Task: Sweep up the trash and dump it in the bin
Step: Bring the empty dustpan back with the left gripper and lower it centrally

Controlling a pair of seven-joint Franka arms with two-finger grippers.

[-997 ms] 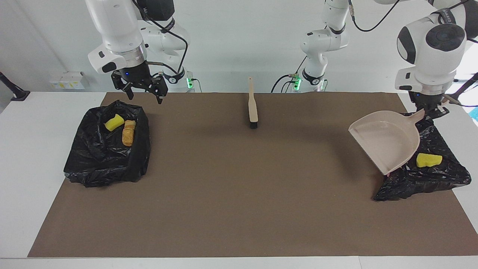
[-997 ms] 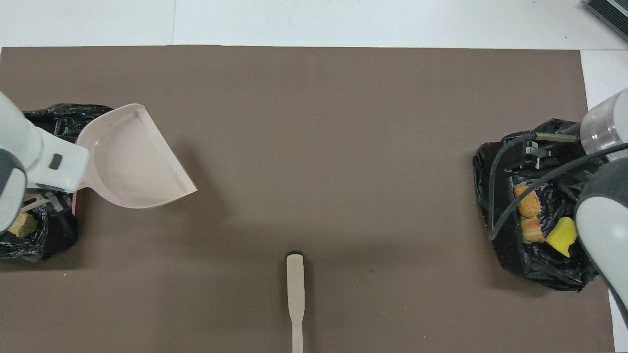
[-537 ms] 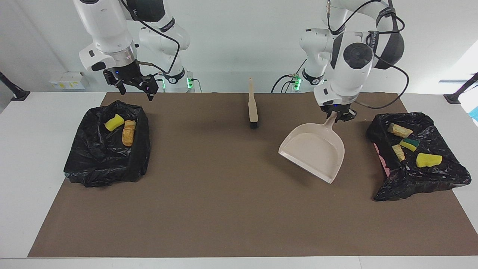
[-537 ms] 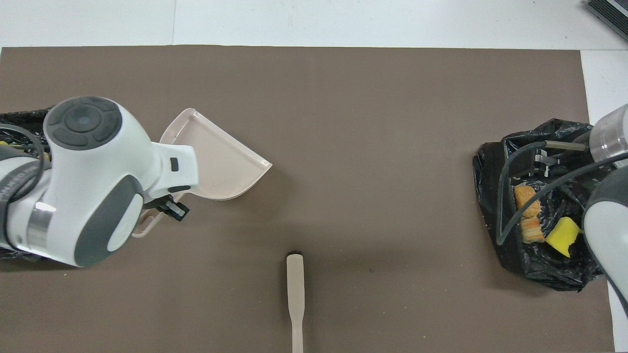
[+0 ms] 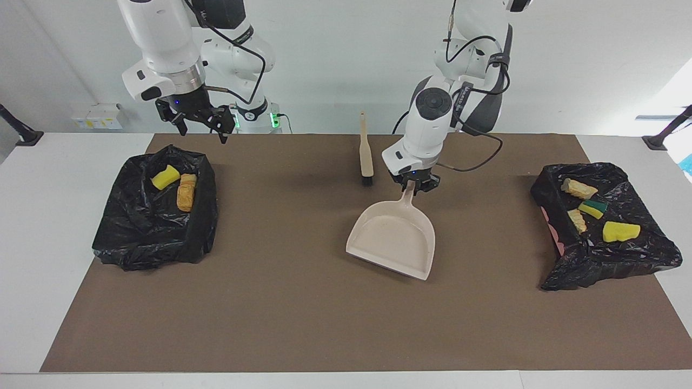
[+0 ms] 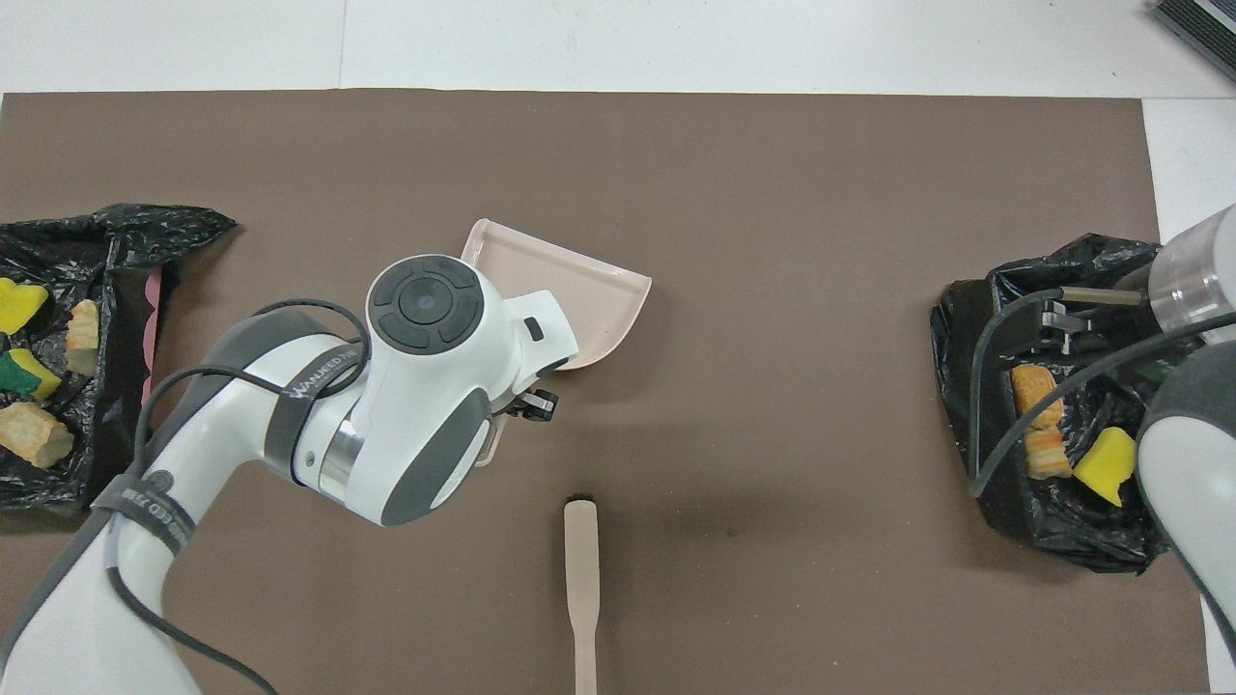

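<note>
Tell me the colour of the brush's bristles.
Black bristles on a beige brush; clearest in the facing view.

Two high opposing views, one table [image 5: 32, 227]

You've got the beige dustpan [image 5: 393, 239] mid-frame over the brown mat [image 5: 303, 324], the brush [image 5: 366, 154] lying just above it, and white surface [image 5: 48, 216] showing along the frame's edges.

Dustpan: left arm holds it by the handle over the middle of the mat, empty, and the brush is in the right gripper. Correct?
One thing is off: the brush is not in the right gripper. The facing view shows it lying on the mat, while that gripper hangs open and empty by the bin at its end. The left gripper does hold the empty dustpan by the handle.
</note>
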